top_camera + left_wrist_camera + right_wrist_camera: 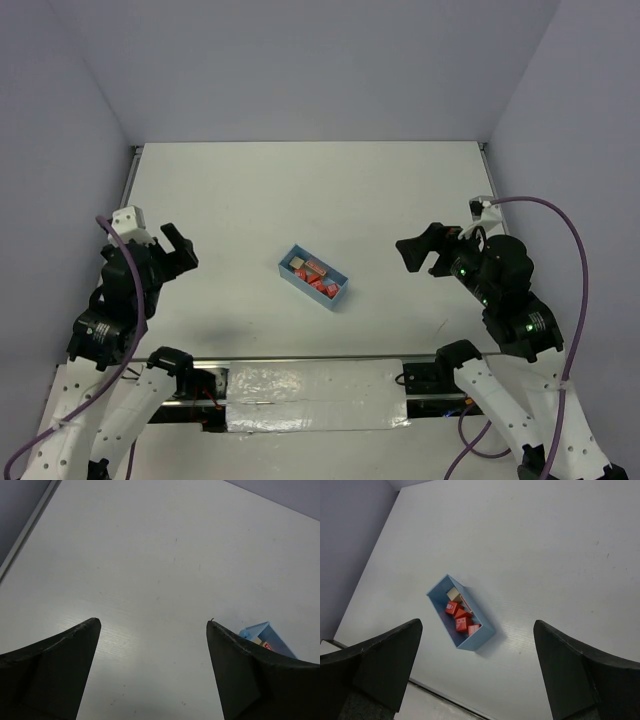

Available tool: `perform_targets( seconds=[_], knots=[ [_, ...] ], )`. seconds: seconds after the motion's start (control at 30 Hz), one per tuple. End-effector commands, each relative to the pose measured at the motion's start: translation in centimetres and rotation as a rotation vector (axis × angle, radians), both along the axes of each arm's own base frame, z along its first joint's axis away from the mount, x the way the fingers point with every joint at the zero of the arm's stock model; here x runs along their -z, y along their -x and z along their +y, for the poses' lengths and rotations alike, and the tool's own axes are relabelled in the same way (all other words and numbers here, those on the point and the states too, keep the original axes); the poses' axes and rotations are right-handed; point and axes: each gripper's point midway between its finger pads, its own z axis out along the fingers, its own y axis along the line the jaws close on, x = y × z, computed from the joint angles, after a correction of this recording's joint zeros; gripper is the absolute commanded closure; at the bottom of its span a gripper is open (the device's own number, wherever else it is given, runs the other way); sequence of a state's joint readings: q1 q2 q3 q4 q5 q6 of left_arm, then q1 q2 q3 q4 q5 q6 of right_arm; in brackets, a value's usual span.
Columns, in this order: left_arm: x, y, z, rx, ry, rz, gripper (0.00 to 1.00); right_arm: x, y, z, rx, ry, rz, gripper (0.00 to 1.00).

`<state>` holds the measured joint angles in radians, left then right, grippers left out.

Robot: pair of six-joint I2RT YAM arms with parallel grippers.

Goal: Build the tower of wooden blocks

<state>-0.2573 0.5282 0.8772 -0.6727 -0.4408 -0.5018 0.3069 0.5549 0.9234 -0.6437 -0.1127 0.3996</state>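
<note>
A light blue tray [337, 296] lies at the table's middle with several small red-orange blocks [318, 282] and a pale tan block [296, 265] loose inside it; no stack stands. The right wrist view shows the tray [482, 637] with its red blocks [461, 622] and tan block [452, 594]. My left gripper [178, 250] is open and empty, raised left of the tray; its view [154, 622] shows bare table and a tray corner [263, 631]. My right gripper [420, 252] is open and empty, raised right of the tray [477, 623].
The white table [300, 190] is walled by grey panels at the back and both sides. A foil-taped rail [300, 385] runs along the near edge between the arm bases. A purple cable [575, 240] loops by the right arm.
</note>
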Motion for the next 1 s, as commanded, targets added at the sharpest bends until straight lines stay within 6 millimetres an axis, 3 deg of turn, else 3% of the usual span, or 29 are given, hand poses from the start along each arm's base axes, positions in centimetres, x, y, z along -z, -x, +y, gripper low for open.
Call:
perform_targets(
  seconds=[0.0,0.17,0.23,0.33,0.43,0.47,0.53,0.57,0.6,0.63,0.7,0.8,0.83,0.97],
  knots=[
    [-0.7,-0.1,0.4,-0.043,0.035,-0.038,0.00,-0.7,-0.3,-0.5,0.029,0.002,-0.029,0.00],
    [-0.3,-0.4,-0.9,-0.033,0.150,-0.049,0.00,-1.3,0.1,-0.7,0.031,-0.001,-0.041,0.00],
    [0.0,-1.2,-3.2,0.053,0.218,-0.019,0.00,-1.2,0.1,-0.8,0.039,-0.001,-0.037,0.00],
    [2.3,-2.2,-5.7,0.037,0.390,0.133,0.00,-0.6,-0.2,-1.0,0.056,0.005,-0.008,0.00],
    [4.0,-3.6,-9.4,0.007,0.519,0.216,0.00,-0.3,-0.5,-0.8,0.060,0.002,0.023,0.00],
    [3.8,-2.8,-12.6,0.037,0.570,0.242,0.00,-0.3,-0.4,-0.8,0.057,0.002,0.030,0.00],
    [3.4,-3.4,-14.1,-0.051,0.490,0.207,0.00,-0.4,-0.4,-0.7,0.053,0.002,0.031,0.00],
    [3.2,-1.9,-17.5,-0.017,0.516,0.220,0.00,-0.4,-0.3,-0.6,0.048,0.000,0.032,0.00],
    [1.5,-2.2,-19.0,-0.022,0.521,0.198,0.01,-0.3,-0.2,-0.5,0.043,-0.003,0.028,0.00],
    [4.3,-2.4,-19.8,-0.097,0.415,0.258,0.01,-0.3,-0.2,-0.5,0.041,-0.003,0.025,0.00],
    [6.9,-2.0,-21.1,-0.164,0.265,0.377,0.01,-0.4,0.3,-0.6,0.035,-0.008,0.015,0.00],
    [8.8,-2.7,-22.8,-0.205,0.184,0.427,0.03,-1.0,0.9,-0.5,0.019,-0.011,-0.005,0.00],
    [10.4,-3.0,-23.5,-0.214,0.144,0.452,0.04,-1.1,1.1,-0.5,0.013,-0.012,-0.009,0.00],
    [12.8,-3.5,-25.0,-0.197,0.153,0.474,0.11,-1.3,1.5,-0.3,-0.006,-0.010,-0.018,0.00]
  ],
)
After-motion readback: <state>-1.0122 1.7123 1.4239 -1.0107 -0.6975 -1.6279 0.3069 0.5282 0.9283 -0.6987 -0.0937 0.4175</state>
